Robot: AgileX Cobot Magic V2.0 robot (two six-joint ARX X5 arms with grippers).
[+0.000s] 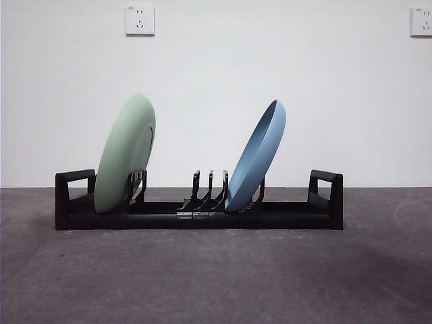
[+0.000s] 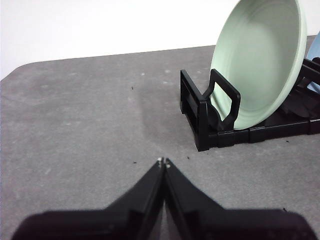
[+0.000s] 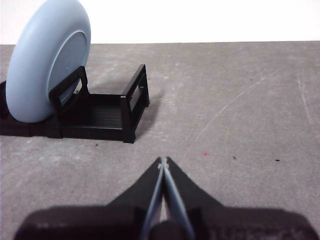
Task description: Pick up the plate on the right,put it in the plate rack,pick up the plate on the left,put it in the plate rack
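White wall (image 1: 216, 81) filled the background behind a gray table (image 1: 216, 277), its surface dull and lightly scuffed. Two white wall sockets sat high on that wall, one (image 1: 140, 19) toward the upper left and one (image 1: 421, 21) at the upper right edge of the front view; any marking on them was too small to read, and no brand or label showed anywhere else.

Across the middle of the table, parallel to its far edge, lay the plate rack (image 1: 202, 214), long, low and black, with a looped handle at each end and slotted dividers along it. In its left end stood the green plate (image 1: 125, 154) on edge, leaning toward the right against a divider. Nearer the right end stood the blue plate (image 1: 256, 156), also on edge and tilted to the right, with three bare dividers between the two plates. Both plates rested inside the rack and touched nothing else.

The left gripper (image 2: 163, 161) hung over bare table off the rack's left end, well apart from it, jaws pressed together on nothing. The right gripper (image 3: 163, 161) hung likewise off the rack's right end, jaws together and holding nothing.
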